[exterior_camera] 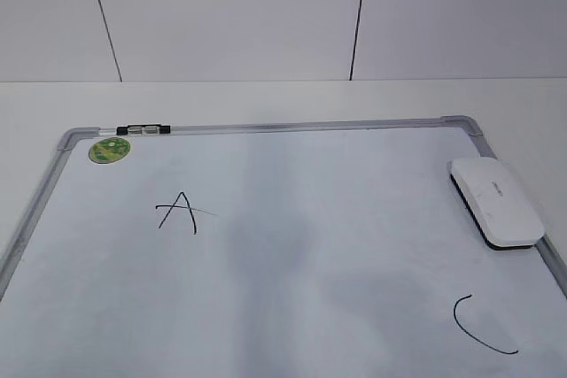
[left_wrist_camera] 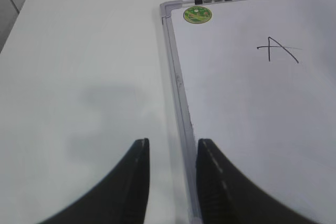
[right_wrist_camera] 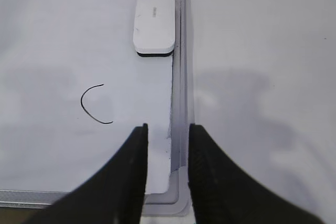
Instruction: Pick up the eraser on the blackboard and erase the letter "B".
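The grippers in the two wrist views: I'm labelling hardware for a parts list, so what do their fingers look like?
Both look alike. The left gripper and right gripper each show two matte black fingers, broad at the base and curving to narrower tips. No cables, markings or arm links appear in any view.

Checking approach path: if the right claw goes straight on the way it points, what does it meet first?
Probably the eraser, lying on the whiteboard by its right frame. The right claw is open; nothing lies between, though height is unclear.
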Robot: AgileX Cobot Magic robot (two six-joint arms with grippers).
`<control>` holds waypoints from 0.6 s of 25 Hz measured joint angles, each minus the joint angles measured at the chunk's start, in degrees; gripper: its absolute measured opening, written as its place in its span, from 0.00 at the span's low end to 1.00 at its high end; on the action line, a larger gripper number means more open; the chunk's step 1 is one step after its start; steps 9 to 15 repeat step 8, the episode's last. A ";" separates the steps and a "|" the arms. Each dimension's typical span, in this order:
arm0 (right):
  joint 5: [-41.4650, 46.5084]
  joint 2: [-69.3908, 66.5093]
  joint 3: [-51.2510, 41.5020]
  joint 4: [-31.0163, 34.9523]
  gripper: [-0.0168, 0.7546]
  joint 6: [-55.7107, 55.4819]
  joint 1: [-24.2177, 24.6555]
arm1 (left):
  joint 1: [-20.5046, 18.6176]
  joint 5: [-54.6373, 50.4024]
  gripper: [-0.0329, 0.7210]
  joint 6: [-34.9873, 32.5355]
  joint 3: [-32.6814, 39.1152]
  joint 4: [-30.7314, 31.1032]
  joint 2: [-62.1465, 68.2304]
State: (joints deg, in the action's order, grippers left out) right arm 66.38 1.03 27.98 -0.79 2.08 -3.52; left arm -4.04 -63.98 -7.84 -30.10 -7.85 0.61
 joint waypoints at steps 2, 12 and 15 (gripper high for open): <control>0.00 0.00 0.00 0.00 0.28 0.00 0.00 | 0.78 0.00 0.35 0.00 0.00 0.00 0.00; 0.00 0.00 0.00 -0.10 0.28 0.00 0.00 | 1.85 0.00 0.35 0.00 0.00 0.00 0.00; 0.00 0.00 0.00 -0.10 0.28 0.00 0.00 | 1.85 0.00 0.35 0.00 0.00 0.00 0.00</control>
